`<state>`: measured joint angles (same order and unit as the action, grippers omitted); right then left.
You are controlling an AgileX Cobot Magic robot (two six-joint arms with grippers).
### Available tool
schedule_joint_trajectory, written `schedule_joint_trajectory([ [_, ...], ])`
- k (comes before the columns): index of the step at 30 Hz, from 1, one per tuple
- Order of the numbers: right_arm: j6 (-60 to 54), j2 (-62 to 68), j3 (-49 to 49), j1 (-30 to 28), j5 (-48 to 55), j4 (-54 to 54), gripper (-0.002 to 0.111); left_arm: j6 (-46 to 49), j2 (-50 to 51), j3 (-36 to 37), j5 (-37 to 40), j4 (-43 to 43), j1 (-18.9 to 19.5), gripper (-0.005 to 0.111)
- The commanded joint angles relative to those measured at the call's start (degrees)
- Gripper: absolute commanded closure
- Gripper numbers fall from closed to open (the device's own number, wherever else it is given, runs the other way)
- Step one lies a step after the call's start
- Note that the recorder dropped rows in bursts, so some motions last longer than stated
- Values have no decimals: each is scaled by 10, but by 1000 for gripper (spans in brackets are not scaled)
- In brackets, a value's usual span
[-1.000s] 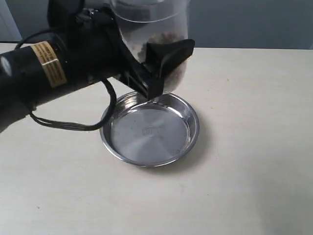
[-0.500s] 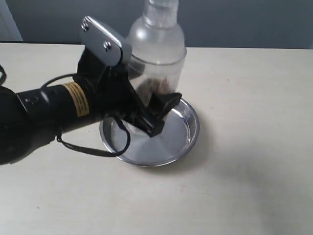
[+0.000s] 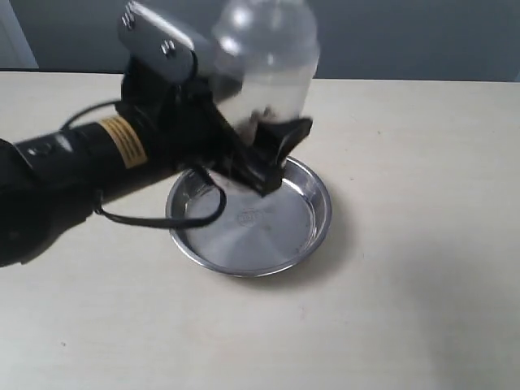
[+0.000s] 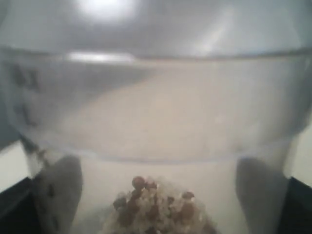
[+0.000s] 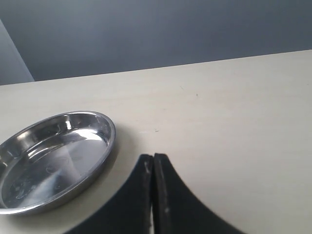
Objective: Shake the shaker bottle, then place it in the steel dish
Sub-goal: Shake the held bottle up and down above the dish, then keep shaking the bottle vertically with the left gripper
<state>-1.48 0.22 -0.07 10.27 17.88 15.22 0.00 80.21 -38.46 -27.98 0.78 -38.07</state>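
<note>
The pale beige worktop (image 3: pixel 406 309) is mostly bare. The black left arm (image 3: pixel 81 162) reaches in high above it and holds the frosted translucent plastic shaker bottle (image 3: pixel 272 65) upright in the air, over the far edge of the shallow round stainless-steel dish (image 3: pixel 268 231). The bottle looks smeared in the room view, so I judge the shake to be the step in hand.

To do it well, I would use short, firm strokes, with the bottle upright and the cap uppermost. The bottle should stay above the dish, so that setting it down is only a straight drop onto the flat bottom, clear of the raised rim.

The left jaws stand wide and are clamped on the bottle's body, 1 finger on each side of it. The right jaws are pressed shut on nothing, well above the worktop, off to the right of the dish. A small heap of brownish granules (image 4: pixel 153 207) sits inside the bottle.
</note>
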Motion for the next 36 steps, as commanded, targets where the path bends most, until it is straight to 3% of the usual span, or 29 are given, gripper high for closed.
schedule_joint_trajectory([
  [1, 0, -2, 1, 0, -4, -1, 109, 54, 5, 2, 15, -71, 3, 107],
  [4, 0, -2, 1, 0, -4, -1, 109, 23, 64, 34, -6, -86, 1, 107],
  [8, 0, -2, 1, 0, -4, -1, 109, 0, 14, 1, -129, -13, -30, 107],
  [11, 0, -2, 1, 0, -4, -1, 109, 27, -19, -19, -78, -42, -30, 107],
  [14, 0, -2, 1, 0, -4, -1, 109, 50, 23, 8, -21, -112, -20, 107],
  [17, 0, -2, 1, 0, -4, -1, 109, 46, 41, 18, -38, -116, -25, 107],
  [20, 0, -2, 1, 0, -4, -1, 109, 47, -13, -5, -103, -76, -43, 107],
  [26, 0, -2, 1, 0, -4, -1, 109, 57, -1, 32, -30, -146, -19, 107],
  [32, 0, -2, 1, 0, -4, -1, 109, 19, -41, 38, -164, -66, -39, 107],
  [36, 0, -2, 1, 0, -4, -1, 109, 85, -33, 66, -59, -164, -28, 107],
])
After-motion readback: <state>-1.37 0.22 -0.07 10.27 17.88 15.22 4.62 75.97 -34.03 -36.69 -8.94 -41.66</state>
